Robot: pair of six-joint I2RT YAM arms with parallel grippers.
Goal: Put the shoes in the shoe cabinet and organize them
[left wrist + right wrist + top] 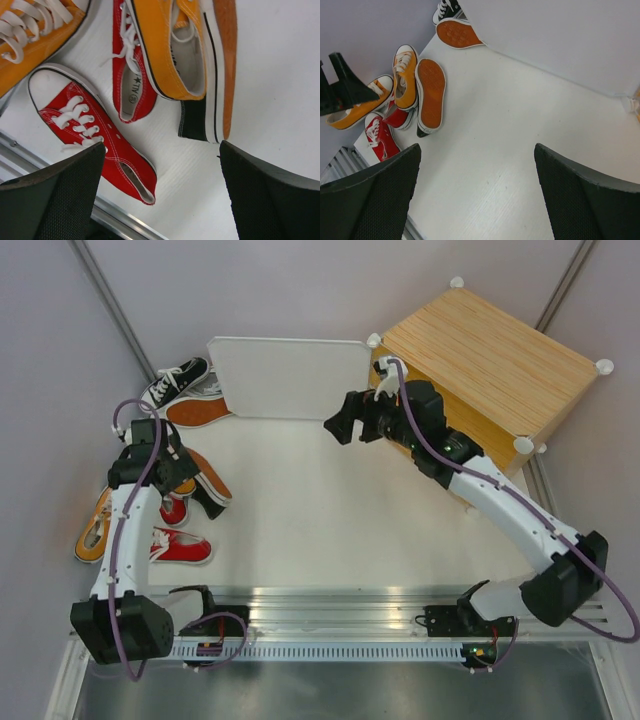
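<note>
I am holding my left end effector [162, 145] spread wide over the shoes [160, 515] on the near left of the surface [340, 530]. I am planning to reach to one yellow shoe beyond the red ones and grip it. My right end effector [477, 146] is hanging spread too, by the far-right shoe cabinet [490, 365].

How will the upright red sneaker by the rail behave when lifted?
The red sneaker probably feels light: small, thin canvas. Its open collar likely folds under a pinch; the white rubber edge looks stiffer. It sits flat on its sole, so it is unlikely to roll.
</note>
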